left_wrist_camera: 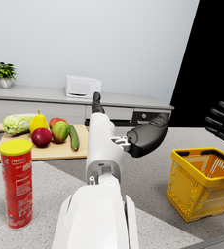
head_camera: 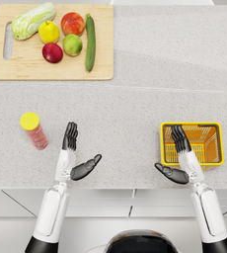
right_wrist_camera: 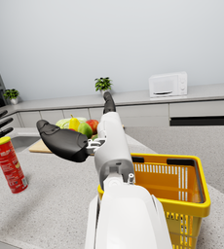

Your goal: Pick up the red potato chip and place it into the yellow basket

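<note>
A red potato chip can (head_camera: 34, 130) with a yellow lid stands upright on the speckled counter, left of my left hand (head_camera: 75, 153); it also shows in the left wrist view (left_wrist_camera: 17, 184) and the right wrist view (right_wrist_camera: 9, 165). That hand is open, fingers straight, thumb out to the side, holding nothing, a short gap from the can. The yellow basket (head_camera: 214, 159) sits on the right with nothing visible inside it (left_wrist_camera: 205, 181) (right_wrist_camera: 184, 187). My right hand (head_camera: 178, 157) is open over the basket's near-left corner, holding nothing.
A wooden cutting board (head_camera: 17, 71) at the back left carries a cabbage, a yellow pear, apples, a mango and a cucumber (head_camera: 90, 42). The counter's front edge runs just below both wrists. A microwave (left_wrist_camera: 83, 87) and potted plant (left_wrist_camera: 3, 73) stand on a far counter.
</note>
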Controlling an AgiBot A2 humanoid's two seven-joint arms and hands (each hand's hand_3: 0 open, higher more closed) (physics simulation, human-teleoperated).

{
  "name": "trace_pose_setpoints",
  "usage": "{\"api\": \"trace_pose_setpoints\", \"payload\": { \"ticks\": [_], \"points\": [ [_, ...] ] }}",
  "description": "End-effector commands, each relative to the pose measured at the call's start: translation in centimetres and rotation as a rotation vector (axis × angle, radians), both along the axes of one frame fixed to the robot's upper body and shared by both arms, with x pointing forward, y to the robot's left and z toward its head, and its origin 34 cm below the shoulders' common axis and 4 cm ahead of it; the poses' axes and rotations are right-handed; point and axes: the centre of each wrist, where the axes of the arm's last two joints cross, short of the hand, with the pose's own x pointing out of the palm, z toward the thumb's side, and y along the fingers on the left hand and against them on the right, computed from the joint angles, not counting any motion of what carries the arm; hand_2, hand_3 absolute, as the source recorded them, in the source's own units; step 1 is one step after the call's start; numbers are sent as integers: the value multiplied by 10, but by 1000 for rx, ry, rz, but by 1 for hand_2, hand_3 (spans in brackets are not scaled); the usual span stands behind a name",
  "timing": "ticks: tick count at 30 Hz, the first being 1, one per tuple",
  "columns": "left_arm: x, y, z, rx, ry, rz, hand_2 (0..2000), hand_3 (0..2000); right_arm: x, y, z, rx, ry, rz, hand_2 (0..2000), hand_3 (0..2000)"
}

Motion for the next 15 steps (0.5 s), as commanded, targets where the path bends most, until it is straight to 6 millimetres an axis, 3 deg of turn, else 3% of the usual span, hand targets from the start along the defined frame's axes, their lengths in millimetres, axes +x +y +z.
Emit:
{"api": "trace_pose_setpoints", "payload": {
  "ticks": [1, 11, 15],
  "points": [
    [0, 0, 0, 0, 0, 0, 0, 0, 0, 0, 0, 0, 0, 0, 0, 0],
    [1, -6, -6, 7, 24, -21, 0, 0, 1, 6, -6, -7, 24, 21, 0, 0],
    [14, 19, 27, -52, -187, 39, 0, 0, 8, -16, 30, 105, -164, -155, 0, 0]
  ]
}}
